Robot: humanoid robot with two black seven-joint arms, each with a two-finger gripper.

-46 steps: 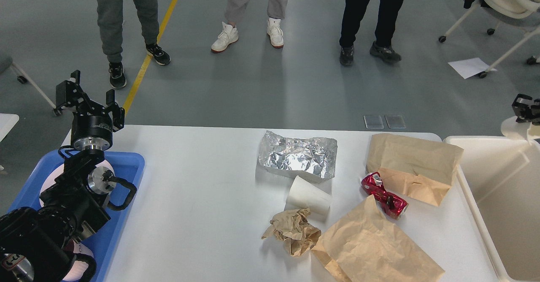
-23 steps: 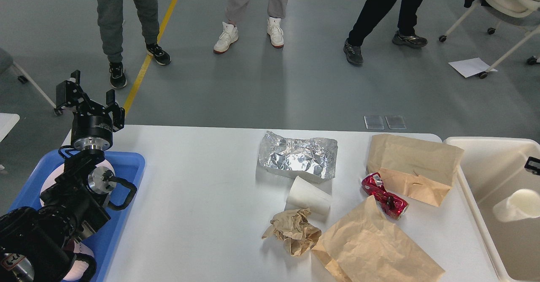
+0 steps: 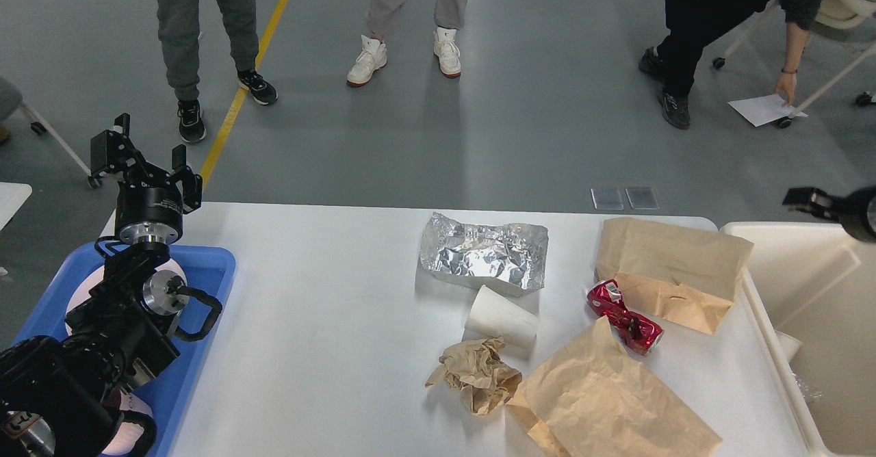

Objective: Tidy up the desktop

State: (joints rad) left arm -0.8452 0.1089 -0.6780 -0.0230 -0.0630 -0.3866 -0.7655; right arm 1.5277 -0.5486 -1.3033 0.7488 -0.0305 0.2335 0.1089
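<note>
**Right arm over the bin, litter waiting on the worktop**

Right tool [image 3: 802, 200] hangs above the cream bin [image 3: 756, 293]'s far rim, too dark to tell spread from closed; left tool [image 3: 140, 159] is up by the blue tray [image 3: 205, 286], fingers spread, holding nothing; the worktop [image 3: 328, 320] fills mid-view. Next pick looks like the red can [image 3: 623, 317], wedged between 2 brown bags [image 3: 667, 265]; best come straight down, pinch across its body, lift clear without dragging paper.
</note>
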